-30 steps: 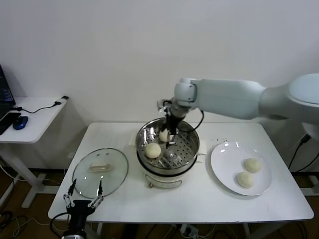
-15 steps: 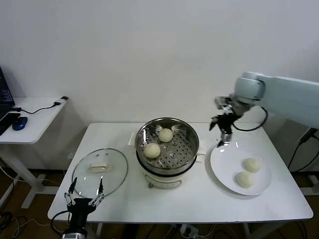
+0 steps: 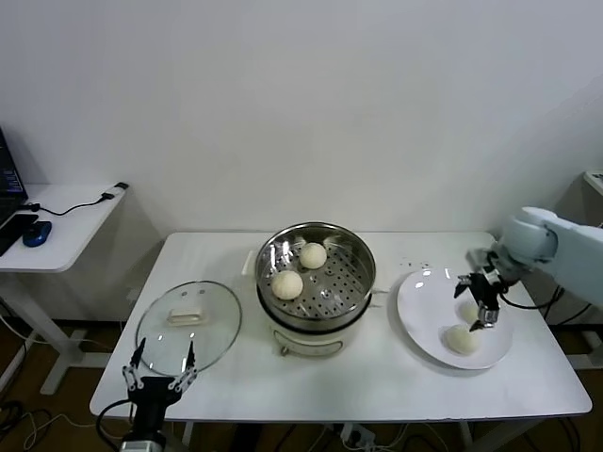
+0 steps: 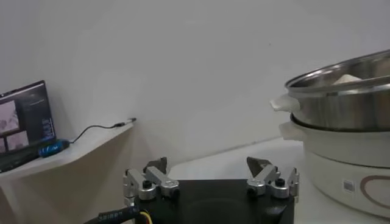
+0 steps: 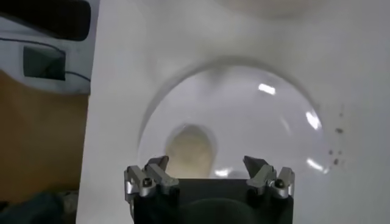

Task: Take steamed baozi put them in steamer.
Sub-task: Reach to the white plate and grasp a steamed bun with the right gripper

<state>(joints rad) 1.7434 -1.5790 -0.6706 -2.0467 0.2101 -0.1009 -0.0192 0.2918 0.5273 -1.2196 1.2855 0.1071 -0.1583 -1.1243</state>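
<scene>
Two cream-white baozi (image 3: 288,283) (image 3: 313,255) lie on the perforated tray of the shiny steel steamer (image 3: 350,294) at the table's middle. Two more baozi (image 3: 462,339) (image 3: 467,310) lie on the white plate (image 3: 421,299) at the right. My right gripper (image 3: 480,303) is open and empty just above these two; in the right wrist view it (image 5: 207,164) hangs over the plate (image 5: 256,128) with one baozi (image 5: 191,150) below it. My left gripper (image 3: 158,374) is open and parked at the table's front left corner; it also shows in the left wrist view (image 4: 208,167).
A round glass lid (image 3: 190,325) with a white handle lies flat at the left of the table. A side desk (image 3: 57,221) with a blue mouse and cables stands farther left. The steamer's side (image 4: 347,140) fills the edge of the left wrist view.
My right gripper let go of a baozi in the steamer, then swung right and down. It now hangs open over the plate's two baozi. The left arm has not moved.
</scene>
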